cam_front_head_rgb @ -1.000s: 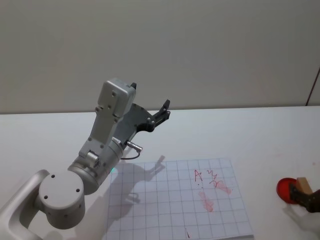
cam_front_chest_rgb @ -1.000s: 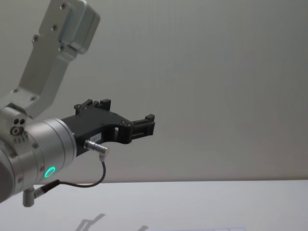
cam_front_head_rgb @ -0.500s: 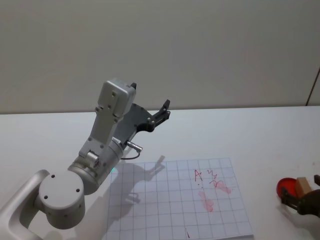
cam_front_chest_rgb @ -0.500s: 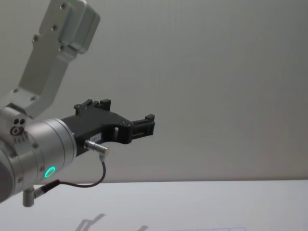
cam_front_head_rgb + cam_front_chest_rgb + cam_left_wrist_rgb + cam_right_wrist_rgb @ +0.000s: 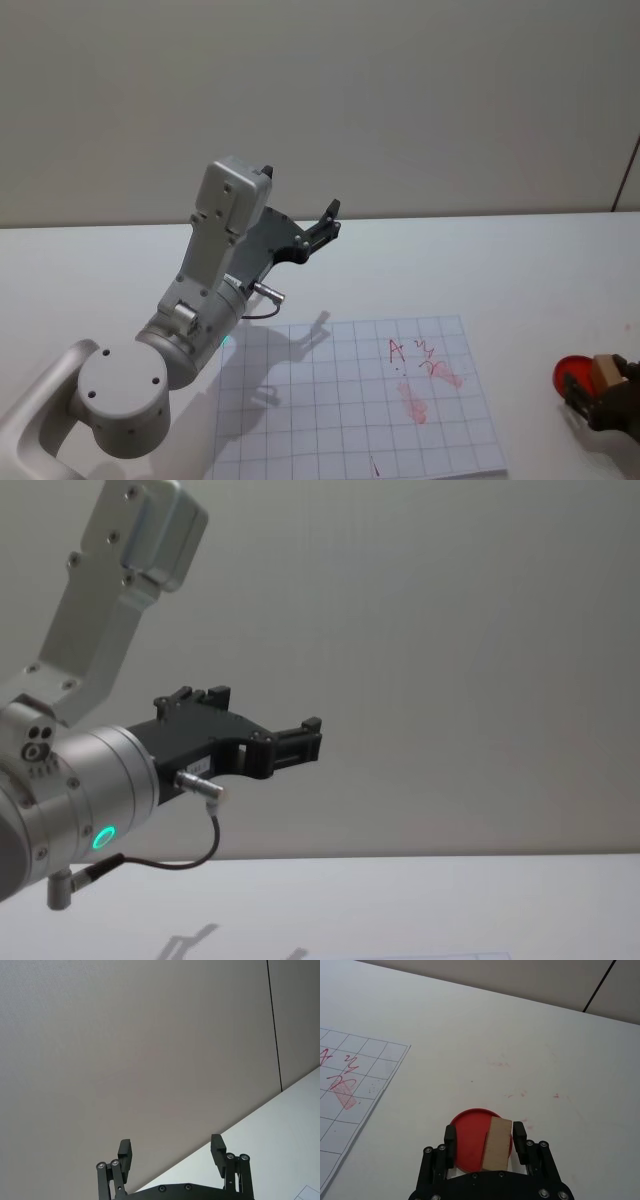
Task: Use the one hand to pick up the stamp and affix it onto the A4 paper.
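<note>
With the left end effector (image 5: 171, 1146) parked spread at left, the right end effector (image 5: 484, 1131), closing, straddles the stamp (image 5: 497, 1142) off-centre, so clenching could tip it on the red pad (image 5: 467, 1132).

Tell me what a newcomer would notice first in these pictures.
The big silver left arm stands out, raised over the left side of the table with its left claw open in the air. On the right side, the right claw is closing around the tan stamp, which stands on a red disc. Between them lies the gridded A4 paper with red marks.
</note>
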`<state>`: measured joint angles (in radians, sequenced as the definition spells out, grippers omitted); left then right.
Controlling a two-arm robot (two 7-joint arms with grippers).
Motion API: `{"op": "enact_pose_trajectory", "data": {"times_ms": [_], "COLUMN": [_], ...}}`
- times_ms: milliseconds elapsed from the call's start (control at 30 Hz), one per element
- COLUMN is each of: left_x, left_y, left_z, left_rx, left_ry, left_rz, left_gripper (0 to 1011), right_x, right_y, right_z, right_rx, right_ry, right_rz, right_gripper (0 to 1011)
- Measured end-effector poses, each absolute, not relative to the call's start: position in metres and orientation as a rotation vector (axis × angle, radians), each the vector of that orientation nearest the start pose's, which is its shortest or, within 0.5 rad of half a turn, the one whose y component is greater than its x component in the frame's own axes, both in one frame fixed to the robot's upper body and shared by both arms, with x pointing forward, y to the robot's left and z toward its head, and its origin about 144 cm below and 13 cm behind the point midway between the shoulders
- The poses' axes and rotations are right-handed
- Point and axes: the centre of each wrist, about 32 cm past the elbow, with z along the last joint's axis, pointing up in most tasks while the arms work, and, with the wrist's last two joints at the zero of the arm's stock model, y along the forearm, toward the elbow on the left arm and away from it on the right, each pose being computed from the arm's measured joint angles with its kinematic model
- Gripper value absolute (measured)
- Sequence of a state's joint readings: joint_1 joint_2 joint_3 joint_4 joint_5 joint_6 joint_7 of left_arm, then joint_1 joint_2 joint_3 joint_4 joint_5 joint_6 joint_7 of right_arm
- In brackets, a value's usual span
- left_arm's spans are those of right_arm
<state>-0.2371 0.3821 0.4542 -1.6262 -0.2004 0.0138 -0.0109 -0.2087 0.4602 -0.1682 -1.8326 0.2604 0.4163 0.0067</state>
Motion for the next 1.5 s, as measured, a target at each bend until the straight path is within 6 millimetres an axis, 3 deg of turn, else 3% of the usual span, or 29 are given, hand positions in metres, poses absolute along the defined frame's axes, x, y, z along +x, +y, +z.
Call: {"op": "enact_pose_trajectory", "data": {"times_ms": [500, 1000, 1500], "left_x": [0.492, 0.492, 0.492], "left_y": [0.198, 0.198, 0.198], "left_z": [1.204, 1.204, 1.204], "left_rx": [0.061, 0.061, 0.061], "left_ry": [-0.268, -0.268, -0.268], "left_rz": [1.124, 1.124, 1.124], "left_gripper": [1001, 1001, 1001], "right_x": [0.395, 0.399, 0.412], "right_y": [-0.275, -0.273, -0.257], "right_z": [1.158, 1.164, 1.184], "right_rx": [-0.490, -0.445, -0.283], "right_ry": [0.179, 0.124, 0.031], "right_rz": [-1.301, -1.274, -1.128], "right_gripper": [236, 219, 219]}}
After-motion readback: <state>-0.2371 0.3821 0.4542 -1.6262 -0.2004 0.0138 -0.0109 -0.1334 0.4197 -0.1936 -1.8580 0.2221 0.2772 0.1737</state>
